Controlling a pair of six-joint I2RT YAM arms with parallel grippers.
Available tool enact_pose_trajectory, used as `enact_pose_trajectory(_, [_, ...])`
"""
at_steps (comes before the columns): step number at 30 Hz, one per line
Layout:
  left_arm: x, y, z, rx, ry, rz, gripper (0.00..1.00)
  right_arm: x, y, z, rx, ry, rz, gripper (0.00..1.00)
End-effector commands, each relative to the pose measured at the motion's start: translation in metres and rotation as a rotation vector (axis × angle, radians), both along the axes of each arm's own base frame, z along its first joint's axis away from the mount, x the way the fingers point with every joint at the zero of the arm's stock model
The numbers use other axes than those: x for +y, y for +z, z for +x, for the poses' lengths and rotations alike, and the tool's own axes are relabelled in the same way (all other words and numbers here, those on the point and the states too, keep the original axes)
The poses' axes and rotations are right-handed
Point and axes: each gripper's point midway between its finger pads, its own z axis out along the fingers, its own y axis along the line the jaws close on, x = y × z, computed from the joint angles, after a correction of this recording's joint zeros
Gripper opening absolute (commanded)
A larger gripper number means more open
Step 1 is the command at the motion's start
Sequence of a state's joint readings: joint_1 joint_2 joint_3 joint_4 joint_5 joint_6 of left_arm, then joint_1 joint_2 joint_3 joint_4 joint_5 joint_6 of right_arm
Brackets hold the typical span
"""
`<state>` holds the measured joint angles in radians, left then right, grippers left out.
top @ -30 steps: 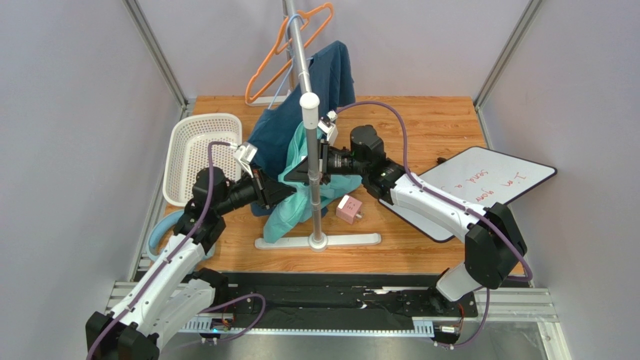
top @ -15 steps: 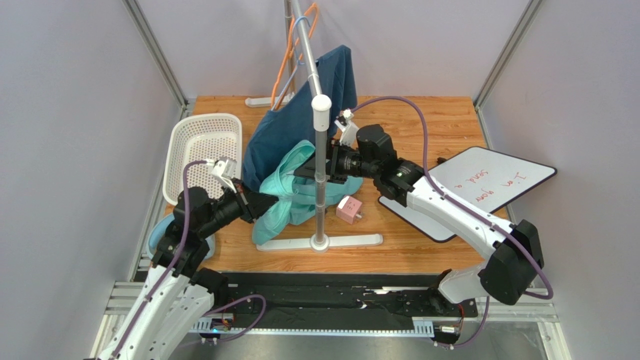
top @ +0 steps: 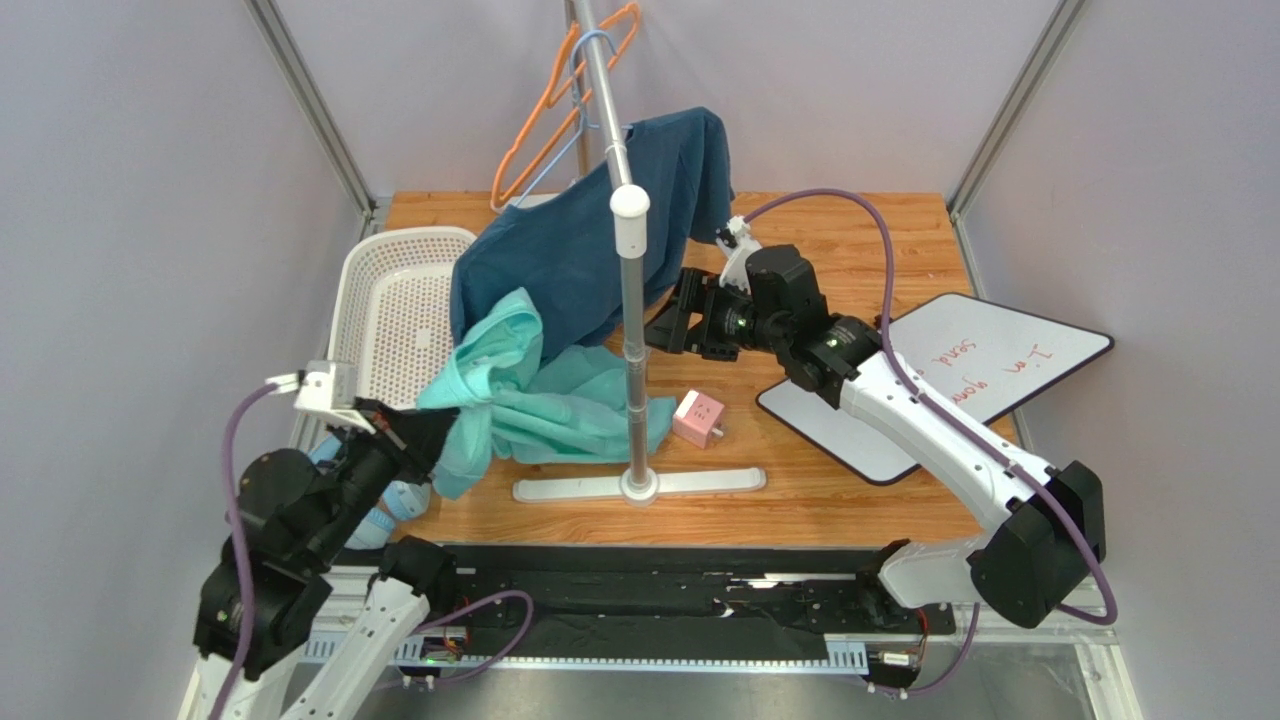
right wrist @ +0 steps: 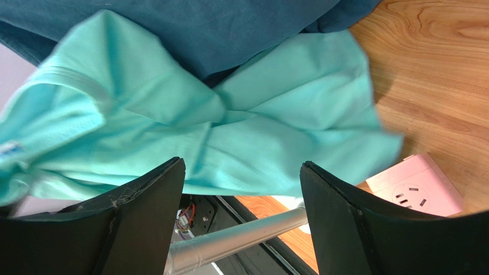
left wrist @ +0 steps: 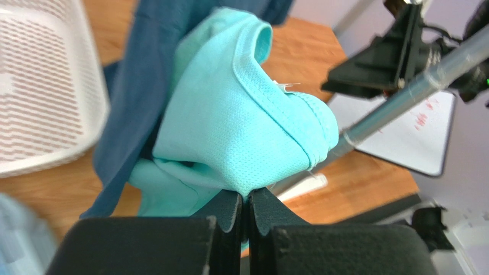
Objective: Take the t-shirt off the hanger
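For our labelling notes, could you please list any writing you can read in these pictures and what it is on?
Whiteboard: red handwriting, too small and slanted to read.
Teal t-shirt: small white neck tag, blurred, nothing readable.
No other writing shows.

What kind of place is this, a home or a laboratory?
Probably a robot laboratory cell: left arm and right arm bolted at a wooden table, aluminium frame posts, plain grey walls.

Overhead view looking down, wrist views close — all share teal t-shirt (top: 519, 398)
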<state>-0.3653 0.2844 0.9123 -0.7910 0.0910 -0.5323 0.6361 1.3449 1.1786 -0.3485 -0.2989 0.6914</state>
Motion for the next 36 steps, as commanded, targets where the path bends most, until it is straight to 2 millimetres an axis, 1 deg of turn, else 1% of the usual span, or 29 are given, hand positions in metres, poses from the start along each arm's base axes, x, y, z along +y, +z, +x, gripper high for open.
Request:
enact_pose_trajectory(1, [0.057, 0.041, 0.002, -0.089, 0.272, 0.115, 0.0, -0.006, 0.013, -0.002, -0.064, 0.009, 0.002, 0.79])
enact_pose_trajectory(2, [0.065, 0.058, 0.003, -0.105, 0.311, 0.123, 0.0, -0.006, 0.012, -0.003, -0.065, 0.014, 0.002, 0.79])
enact_pose_trajectory(3, [0.078, 0.063, 0.004, -0.103, 0.376, 0.16, 0.0, -0.006, 0.01, -0.004, -0.061, 0.016, 0.0, 0.78])
enact_pose_trajectory(4, [0.085, 0.071, 0.006, -0.109, 0.407, 0.18, 0.0, -0.006, 0.009, -0.005, -0.059, 0.024, -0.001, 0.78])
enact_pose_trajectory(5, [0.089, 0.086, 0.011, -0.112, 0.436, 0.199, 0.0, -0.007, 0.009, -0.006, -0.062, 0.027, -0.003, 0.78])
enact_pose_trajectory(6, [0.101, 0.092, 0.014, -0.112, 0.499, 0.241, 0.0, -0.006, 0.008, -0.007, -0.062, 0.031, -0.004, 0.78])
enact_pose_trajectory(7, [0.106, 0.098, 0.017, -0.112, 0.526, 0.262, 0.0, -0.007, 0.007, -0.008, -0.061, 0.033, -0.006, 0.78])
enact_pose_trajectory(10, [0.12, 0.131, 0.032, -0.125, 0.62, 0.342, 0.0, -0.007, 0.004, -0.011, -0.051, 0.044, -0.005, 0.79])
enact_pose_trajectory(11, [0.121, 0.152, 0.041, -0.136, 0.64, 0.357, 0.0, -0.007, 0.002, -0.012, -0.05, 0.051, -0.007, 0.78])
enact_pose_trajectory(12, [0.127, 0.162, 0.045, -0.139, 0.675, 0.393, 0.0, -0.006, 0.002, -0.013, -0.049, 0.058, -0.008, 0.78])
enact_pose_trajectory(13, [0.124, 0.168, 0.062, -0.124, 0.684, 0.43, 0.0, -0.006, 0.001, -0.015, -0.045, 0.066, -0.008, 0.78])
enact_pose_trajectory(14, [0.129, 0.197, 0.06, -0.184, 0.71, 0.423, 0.0, -0.006, 0.001, -0.015, -0.047, 0.071, -0.011, 0.78])
enact_pose_trajectory(15, [0.129, 0.209, 0.066, -0.201, 0.722, 0.429, 0.0, -0.006, 0.0, -0.017, -0.043, 0.079, -0.012, 0.78])
enact_pose_trajectory(16, [0.124, 0.214, 0.084, -0.193, 0.715, 0.451, 0.0, -0.006, 0.0, -0.018, -0.04, 0.081, -0.011, 0.78])
enact_pose_trajectory(17, [0.123, 0.241, 0.082, -0.252, 0.712, 0.421, 0.0, -0.006, -0.001, -0.019, -0.038, 0.089, -0.009, 0.78])
enact_pose_trajectory(18, [0.127, 0.249, 0.087, -0.259, 0.733, 0.422, 0.0, -0.005, -0.001, -0.022, -0.033, 0.102, -0.005, 0.78])
enact_pose_trajectory(19, [0.124, 0.251, 0.105, -0.245, 0.729, 0.437, 0.0, -0.005, 0.0, -0.023, -0.033, 0.107, 0.001, 0.78])
enact_pose_trajectory(20, [0.124, 0.271, 0.104, -0.295, 0.732, 0.411, 0.0, -0.004, 0.0, -0.025, -0.025, 0.113, 0.004, 0.78])
enact_pose_trajectory(21, [0.128, 0.276, 0.109, -0.301, 0.754, 0.409, 0.0, -0.003, -0.001, -0.028, -0.016, 0.129, 0.011, 0.78])
enact_pose_trajectory(22, [0.127, 0.277, 0.124, -0.294, 0.756, 0.415, 0.0, -0.002, -0.001, -0.03, -0.015, 0.139, 0.014, 0.78])
enact_pose_trajectory(23, [0.129, 0.289, 0.128, -0.334, 0.762, 0.401, 0.0, -0.001, -0.001, -0.031, -0.015, 0.149, 0.016, 0.77])
enact_pose_trajectory(26, [0.138, 0.293, 0.148, -0.337, 0.804, 0.385, 0.0, -0.007, -0.006, -0.033, -0.022, 0.153, -0.026, 0.77])
enact_pose_trajectory(27, [0.139, 0.289, 0.156, -0.325, 0.806, 0.385, 0.0, -0.01, -0.005, -0.029, -0.04, 0.14, -0.045, 0.77])
enact_pose_trajectory(30, [0.139, 0.265, 0.177, -0.278, 0.797, 0.381, 0.0, -0.014, -0.005, -0.032, -0.037, 0.138, -0.054, 0.78])
enact_pose_trajectory(31, [0.136, 0.239, 0.194, -0.234, 0.775, 0.393, 0.0, -0.014, -0.005, -0.034, -0.036, 0.143, -0.052, 0.78])
enact_pose_trajectory(32, [0.133, 0.225, 0.2, -0.214, 0.756, 0.395, 0.0, -0.014, -0.003, -0.035, -0.038, 0.146, -0.044, 0.78])
enact_pose_trajectory(33, [0.133, 0.215, 0.198, -0.201, 0.76, 0.387, 0.0, -0.014, -0.004, -0.038, -0.032, 0.154, -0.04, 0.77])
enact_pose_trajectory(34, [0.132, 0.18, 0.21, -0.134, 0.753, 0.386, 0.0, -0.013, -0.006, -0.039, -0.027, 0.16, -0.04, 0.77])
enact_pose_trajectory(36, [0.133, 0.154, 0.208, -0.094, 0.75, 0.372, 0.0, -0.014, -0.006, -0.042, -0.021, 0.163, -0.038, 0.77])
